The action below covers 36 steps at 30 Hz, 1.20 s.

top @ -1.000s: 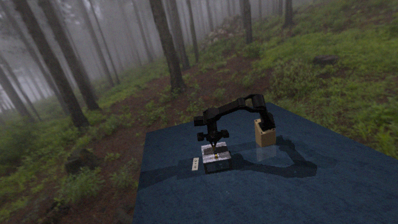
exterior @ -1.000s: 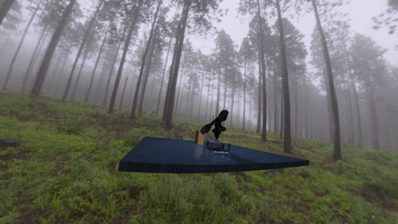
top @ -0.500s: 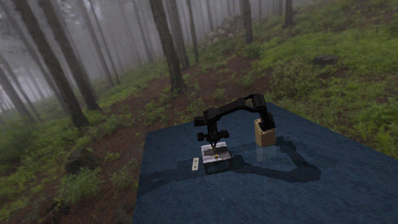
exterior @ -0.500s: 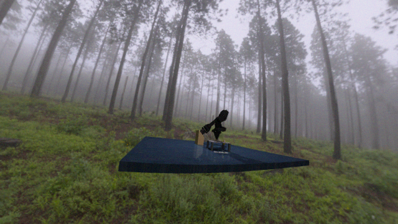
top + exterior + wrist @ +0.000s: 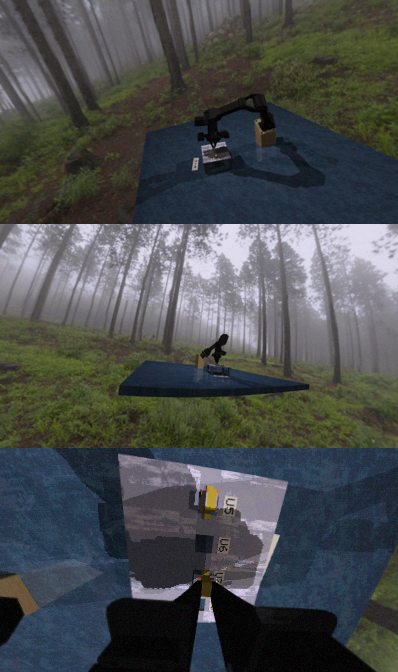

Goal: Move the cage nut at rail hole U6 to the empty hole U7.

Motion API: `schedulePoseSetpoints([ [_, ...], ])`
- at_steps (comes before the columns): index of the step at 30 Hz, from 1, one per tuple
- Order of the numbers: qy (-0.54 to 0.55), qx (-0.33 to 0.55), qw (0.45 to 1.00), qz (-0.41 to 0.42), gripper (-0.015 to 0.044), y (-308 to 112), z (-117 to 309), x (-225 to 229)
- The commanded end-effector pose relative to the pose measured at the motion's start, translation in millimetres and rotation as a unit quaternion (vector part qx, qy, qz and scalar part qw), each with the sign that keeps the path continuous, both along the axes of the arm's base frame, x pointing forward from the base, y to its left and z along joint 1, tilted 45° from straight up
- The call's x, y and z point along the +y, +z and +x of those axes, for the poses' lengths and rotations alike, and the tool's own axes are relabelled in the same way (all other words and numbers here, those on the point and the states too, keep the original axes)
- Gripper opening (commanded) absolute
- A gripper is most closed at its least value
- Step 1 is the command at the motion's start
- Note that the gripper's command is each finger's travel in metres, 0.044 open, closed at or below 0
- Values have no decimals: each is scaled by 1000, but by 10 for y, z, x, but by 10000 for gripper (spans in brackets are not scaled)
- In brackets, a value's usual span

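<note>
the nut (image 5: 213, 149) (image 5: 206, 587) was out of u6 and by u7, pinched in the nearly closed hand (image 5: 213, 147) (image 5: 217, 363) (image 5: 205, 584); seating, wing check and release seemed left.

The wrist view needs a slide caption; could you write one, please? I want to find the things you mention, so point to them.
Gripper (image 5: 213, 147) (image 5: 205, 584) holding a nut (image 5: 206, 589) at U7, U6 empty.

Top and exterior views distant, sharing the table; wrist close, downward.
</note>
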<state>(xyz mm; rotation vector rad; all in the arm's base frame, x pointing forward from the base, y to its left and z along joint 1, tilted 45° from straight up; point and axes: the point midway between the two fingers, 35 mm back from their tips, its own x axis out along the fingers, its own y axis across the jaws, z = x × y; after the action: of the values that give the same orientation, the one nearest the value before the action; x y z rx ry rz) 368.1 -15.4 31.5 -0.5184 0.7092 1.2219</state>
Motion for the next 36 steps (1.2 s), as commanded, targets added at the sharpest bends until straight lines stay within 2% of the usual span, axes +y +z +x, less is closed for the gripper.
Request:
schedulePoseSetpoints([
  [1, -4, 0, 1000, 1, 25, -7, -11, 11],
  [36, -19, -15, 1000, -3, 25, -16, -25, 25],
])
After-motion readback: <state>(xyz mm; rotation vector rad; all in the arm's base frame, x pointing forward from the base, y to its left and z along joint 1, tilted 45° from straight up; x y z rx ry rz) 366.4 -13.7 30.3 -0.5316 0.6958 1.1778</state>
